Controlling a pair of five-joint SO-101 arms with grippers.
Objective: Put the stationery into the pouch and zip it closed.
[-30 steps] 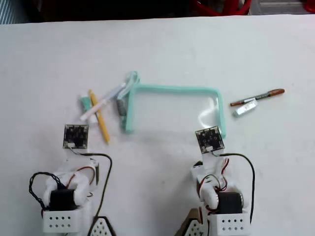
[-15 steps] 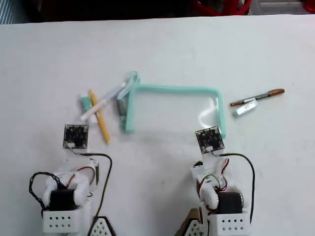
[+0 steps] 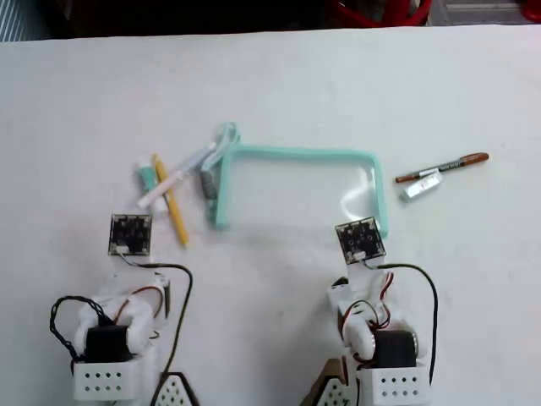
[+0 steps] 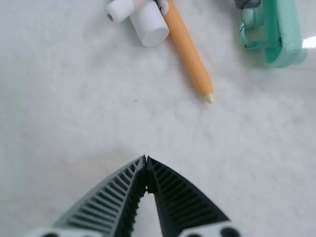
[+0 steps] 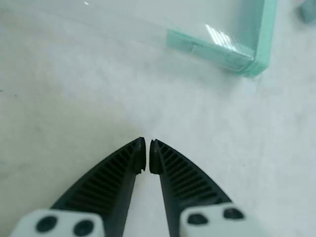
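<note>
While left tool (image 4: 146,159) and right tool (image 5: 147,148) sit closed, pens (image 3: 172,205) lie outside the pouch (image 3: 296,152).

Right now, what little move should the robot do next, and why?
Probably open the left end effector and bring it toward the orange pen. Its jaws are shut and hold nothing, and that pen lies nearest to it, outside the pouch and not yet in it.
</note>
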